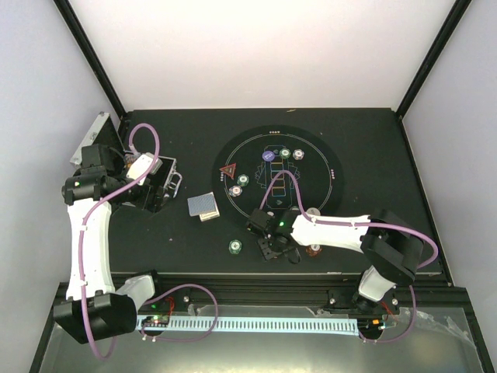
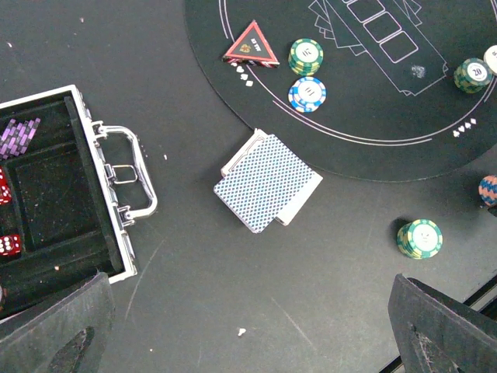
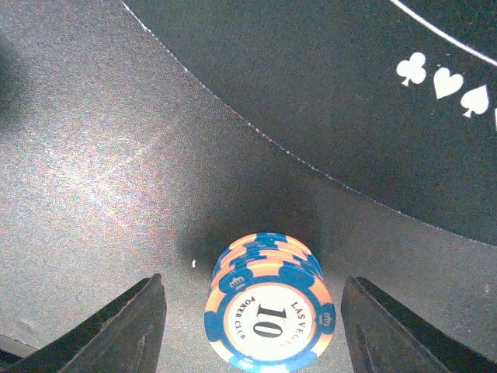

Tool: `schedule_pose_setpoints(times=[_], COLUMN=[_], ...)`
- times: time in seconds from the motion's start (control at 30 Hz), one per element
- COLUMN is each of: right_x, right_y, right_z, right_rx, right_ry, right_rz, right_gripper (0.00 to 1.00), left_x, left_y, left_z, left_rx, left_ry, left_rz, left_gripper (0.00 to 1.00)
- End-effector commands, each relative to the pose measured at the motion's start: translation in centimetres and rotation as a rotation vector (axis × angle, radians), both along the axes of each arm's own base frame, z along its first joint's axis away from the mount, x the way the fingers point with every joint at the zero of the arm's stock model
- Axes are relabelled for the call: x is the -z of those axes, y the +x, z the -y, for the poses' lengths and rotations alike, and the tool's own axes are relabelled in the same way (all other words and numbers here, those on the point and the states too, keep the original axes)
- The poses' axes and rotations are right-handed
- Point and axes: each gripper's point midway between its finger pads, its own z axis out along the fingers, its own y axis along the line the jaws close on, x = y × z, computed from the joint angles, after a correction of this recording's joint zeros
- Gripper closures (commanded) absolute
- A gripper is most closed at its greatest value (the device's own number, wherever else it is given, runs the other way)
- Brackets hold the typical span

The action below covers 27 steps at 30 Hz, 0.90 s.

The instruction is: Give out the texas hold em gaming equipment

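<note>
We see the right gripper [image 1: 270, 247] open, its fingers flanking but not touching a stack of orange-and-blue chips [image 3: 268, 322] that stands on the table [image 3: 85, 202] just outside the mat [image 3: 334, 101], while the left gripper [image 2: 252, 334] gapes wide near the case [image 2: 54, 194].

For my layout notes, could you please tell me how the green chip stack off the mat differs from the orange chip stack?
The green chip stack is striped green and cream, the orange chip stack orange and blue. The green one stands alone; the orange one sits untouched inside the open right gripper. Both are short stacks beside the mat.
</note>
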Motion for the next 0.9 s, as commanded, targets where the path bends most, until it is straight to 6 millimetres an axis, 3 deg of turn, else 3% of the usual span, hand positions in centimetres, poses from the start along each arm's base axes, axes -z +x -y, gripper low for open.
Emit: schedule_pose_setpoints(times=[0.0, 0.87], right_x=[-0.7, 1.0], right_y=[0.2, 0.3], right_z=[-0.5, 0.6], right_rx=[-0.009, -0.015], right_ry=[0.015, -0.051], right_rz=[0.020, 0.021], right_gripper=[0.35, 0.40], left_x=[-0.8, -0.7], left_y=[-0.2, -0.4], left_z=[0.1, 0.3], left_rx=[0.011, 0.013], left_ry=[-0.007, -0.016], left_rz=[0.005, 0.010], left_gripper=[0.01, 0.01])
